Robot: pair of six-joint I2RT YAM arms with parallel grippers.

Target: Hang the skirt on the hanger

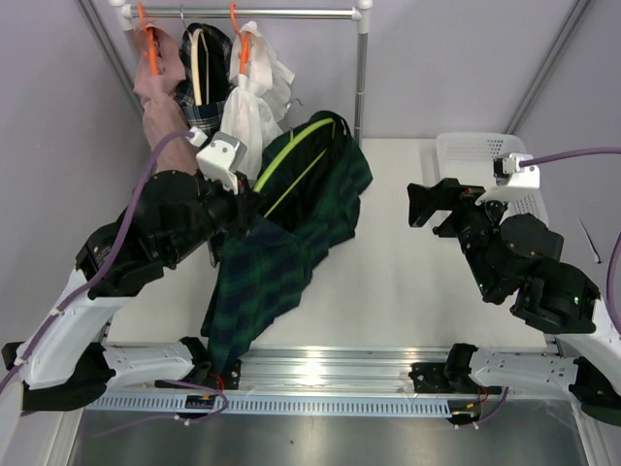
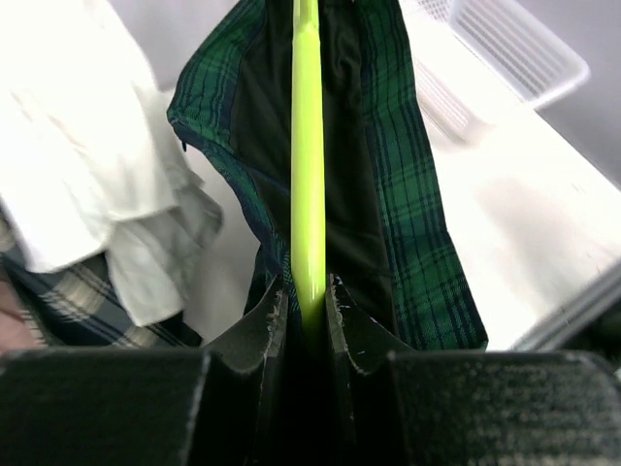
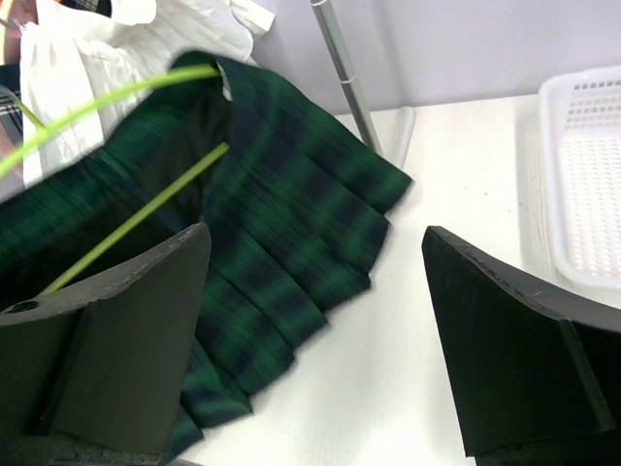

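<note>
Mounting rail (image 1: 320, 374): runs across the near edge of the table (image 1: 417, 291), carrying both arm bases.
Left gripper (image 2: 308, 303): fingers pressed together on the yellow-green hanger (image 2: 308, 146), its thin bar pinched between the two pads.
Left arm: reaches up and inward from the left base, its wrist just below the hanging clothes.
Rack (image 1: 262, 13): a metal bar at the far left, holding a pink garment (image 1: 155, 97), a dark plaid garment (image 1: 204, 107) and a white garment (image 1: 252, 107); two orange hangers (image 1: 147, 44) hook over the bar.
Hanger position: raised off the table and tilted, its bars running inside the open top of the skirt (image 1: 281, 262).
Skirt: dark green and navy plaid, pleated. Its upper part is lifted on the hanger in front of the rack. The rest trails down across the table, with the lowest corner reaching the rail by the left base.
Right gripper (image 3: 315, 252): fingers spread wide apart with nothing between them, held above the table well to the right of the skirt and pointing toward it.
Basket (image 1: 466, 146): white, perforated, at the far right of the table behind the right arm.
</note>
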